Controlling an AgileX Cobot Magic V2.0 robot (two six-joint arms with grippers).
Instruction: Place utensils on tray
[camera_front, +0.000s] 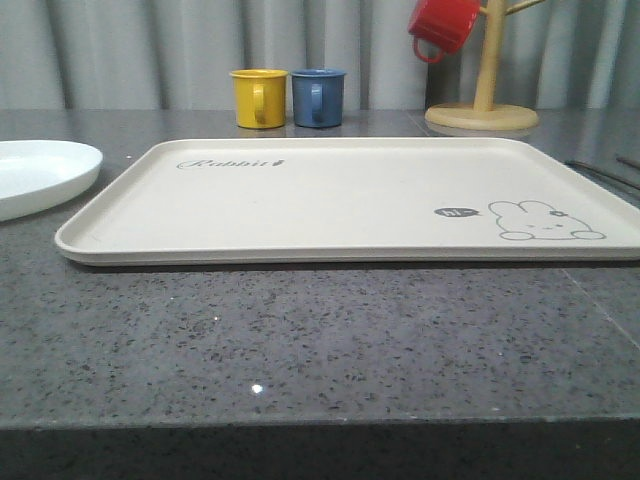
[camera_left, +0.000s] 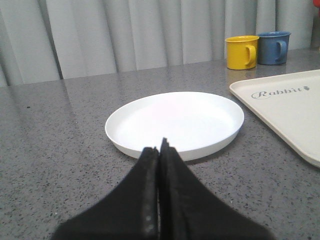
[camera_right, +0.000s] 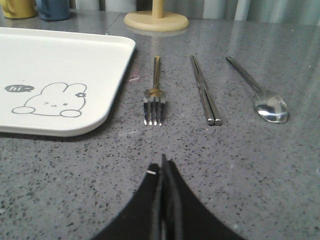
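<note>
Large flat cream rectangular tray (camera_front: 330, 200) fills the middle of the front view, lying bare on the speckled grey stone counter (camera_front: 300, 340). "Rabbit" script reads at the tray's upper left; lower right, a line-drawn rabbit with a small dark "hi~" bubble.

Shallow round white plate (camera_front: 40, 175) at the left edge of the front view, beside the tray, apart from it.

Yellow mug (camera_front: 258, 97) and blue mug (camera_front: 319, 96) upper centre; red mug (camera_front: 441, 25) hangs on a wooden mug tree (camera_front: 483, 100), upper right.

Right wrist view: shiny four-tined metal fork (camera_right: 154, 95), straight metal chopsticks (camera_right: 204, 90) and metal spoon (camera_right: 260, 95) lie side by side on the counter, off the tray.

Left gripper (camera_left: 160, 147): fingers pressed together, holding nothing, just short of the plate rim. Right gripper (camera_right: 163, 162): fingers together, holding nothing, short of the fork tines.
</note>
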